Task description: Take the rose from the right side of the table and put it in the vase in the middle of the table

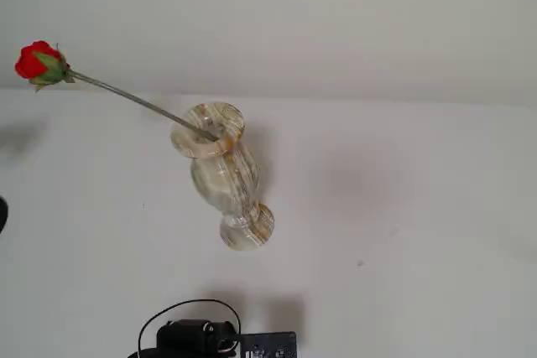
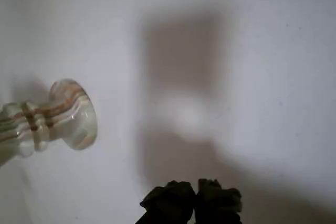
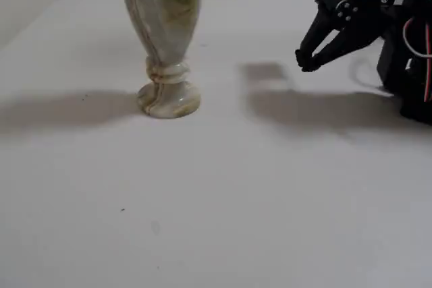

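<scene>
The rose (image 1: 38, 63) stands in the vase (image 1: 220, 169): its thin stem leans out of the flared mouth toward the upper left of a fixed view, the red bud high above the white table (image 1: 403, 207). The vase stands upright on its round foot (image 3: 169, 98), and that foot shows at the left in the wrist view (image 2: 76, 114). My gripper (image 3: 308, 63) hovers to the right of the vase in a fixed view, well apart from it, fingertips together and nothing between them. Its dark fingertips (image 2: 168, 202) show at the bottom of the wrist view.
The arm's black base with cables (image 1: 201, 337) sits at the bottom edge of a fixed view. More of the arm's body and wires (image 3: 405, 38) fill the right side of the other fixed view. A white wall (image 1: 336, 14) rises behind the table.
</scene>
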